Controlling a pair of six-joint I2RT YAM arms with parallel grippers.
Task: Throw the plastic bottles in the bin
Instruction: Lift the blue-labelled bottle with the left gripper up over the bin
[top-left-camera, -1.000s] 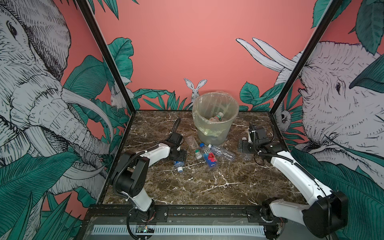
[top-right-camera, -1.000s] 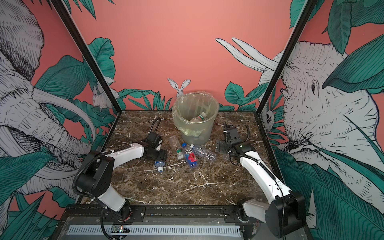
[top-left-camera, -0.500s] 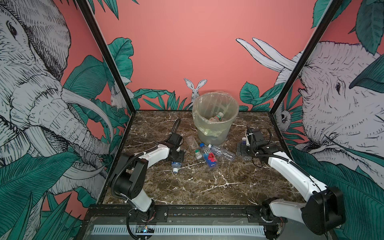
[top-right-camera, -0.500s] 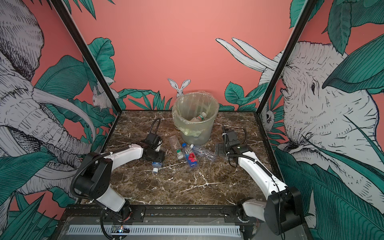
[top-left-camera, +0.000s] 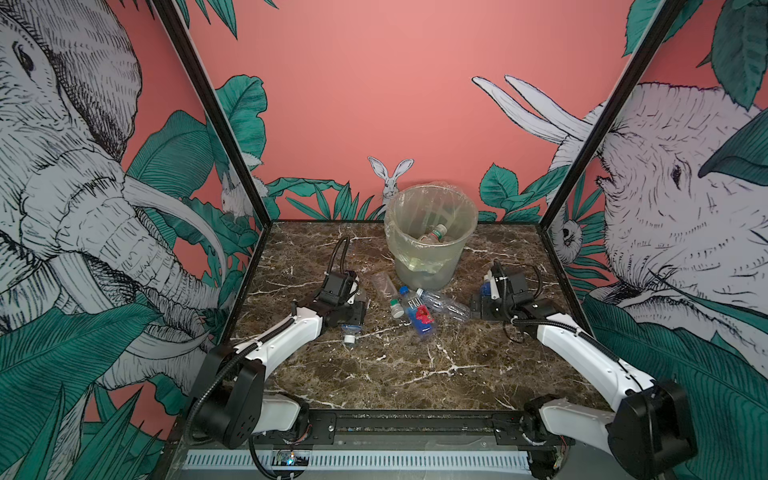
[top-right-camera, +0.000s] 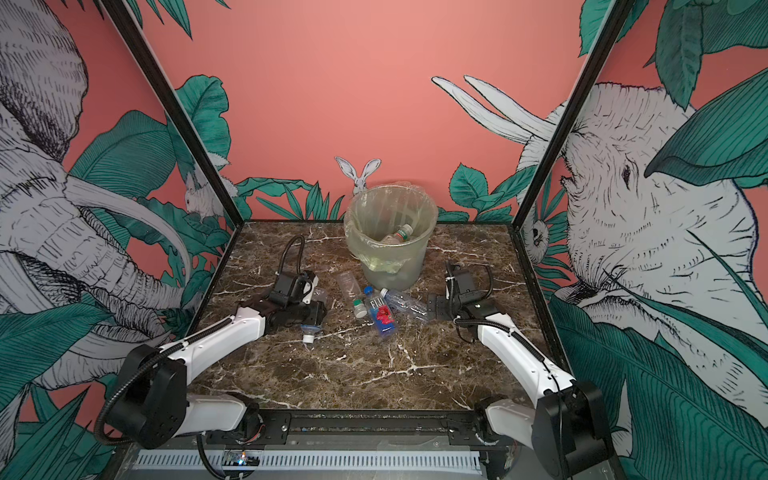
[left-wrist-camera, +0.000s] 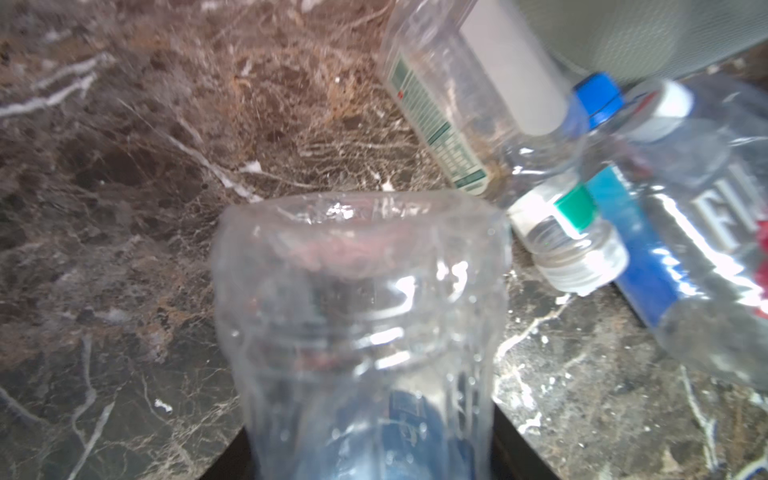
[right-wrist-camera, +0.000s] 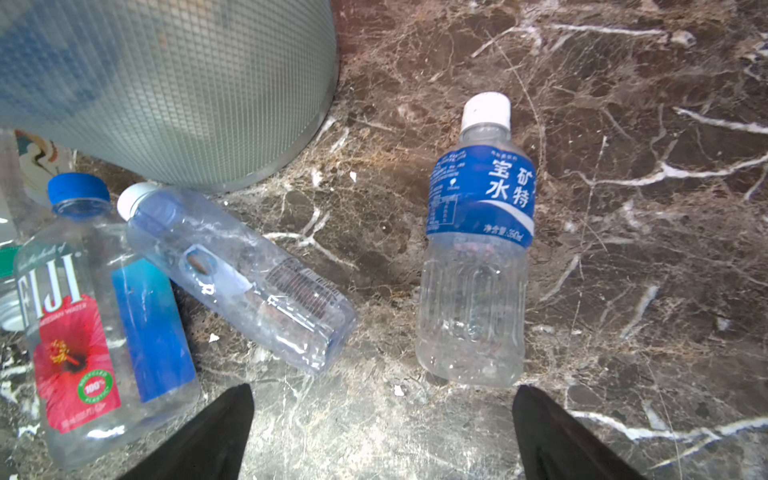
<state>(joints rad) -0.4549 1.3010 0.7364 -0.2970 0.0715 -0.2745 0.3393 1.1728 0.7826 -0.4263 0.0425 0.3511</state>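
Note:
The bin (top-left-camera: 430, 249) stands at the back middle of the marble table, with bottles (top-left-camera: 434, 232) inside. My left gripper (top-left-camera: 353, 318) is shut on a clear, blue-labelled bottle (left-wrist-camera: 357, 324); its white cap (top-left-camera: 349, 338) pokes out toward the table's front. In front of the bin lie a Fiji bottle (top-left-camera: 417, 311), a clear crumpled bottle (top-left-camera: 442, 305) and a white-labelled bottle (top-left-camera: 386, 289). My right gripper (right-wrist-camera: 382, 390) hangs open just short of a blue-labelled bottle (right-wrist-camera: 473, 249) with a white cap that lies right of the bin, touching nothing.
Black frame posts and printed walls close in the table (top-left-camera: 395, 374) on the left, right and back. The three loose bottles lie close together between my two grippers, against the bin's foot.
My left gripper has shut on the blue-labelled bottle and nudged it slightly left. My right gripper has shifted a little toward the front and middle, staying open.

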